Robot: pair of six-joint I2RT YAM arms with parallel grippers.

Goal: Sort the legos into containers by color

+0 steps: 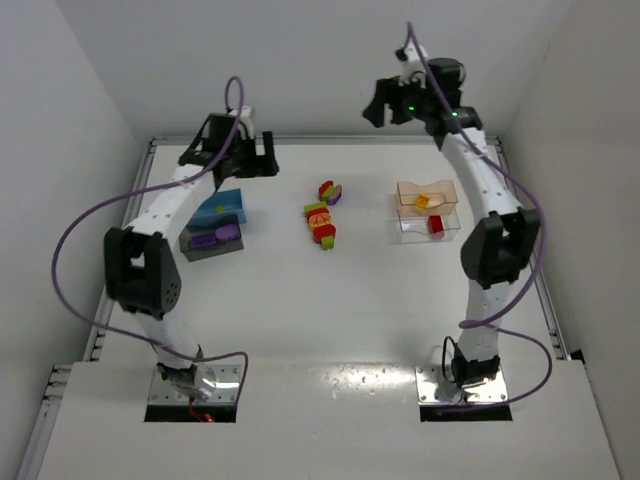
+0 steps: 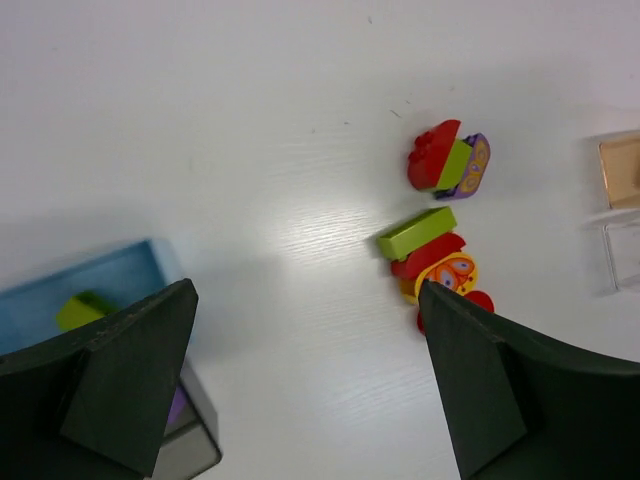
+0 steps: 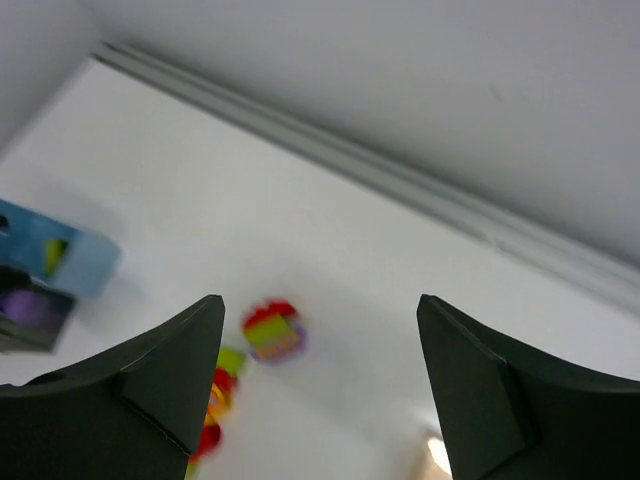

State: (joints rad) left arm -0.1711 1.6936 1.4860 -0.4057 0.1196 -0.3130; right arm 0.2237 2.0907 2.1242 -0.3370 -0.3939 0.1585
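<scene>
The loose legos [image 1: 320,222] lie in two small heaps about the middle of the tabletop [image 1: 300,320], somewhat toward its far edge. The far heap [image 2: 448,160] is a red block, a lime green one and a purple one pressed together. The near heap [image 2: 435,265], just beside it, has a lime green block at its far end, then red, yellow and orange pieces in a short row.

The dark container [image 1: 190,248] stands toward the left edge of the tabletop. Its blue part [image 1: 228,208] is on the far side and holds a green block [image 2: 82,310]. A purple block [image 1: 212,238] lies in the dark part.

The clear container [image 1: 452,205] stands toward the right edge. An orange-and-yellow block [image 1: 425,200] lies in its far half and a red block [image 1: 436,224] in its near half.

The left tool [image 2: 310,390] hangs above the tabletop between the dark container and the heaps. Its fingers are spread wide, with nothing between them.

The right tool [image 3: 320,390] is raised high near the far right corner, beyond the clear container. Its fingers are also spread apart and hold nothing. Its own view is blurred, so the heaps show there only as coloured smears.
</scene>
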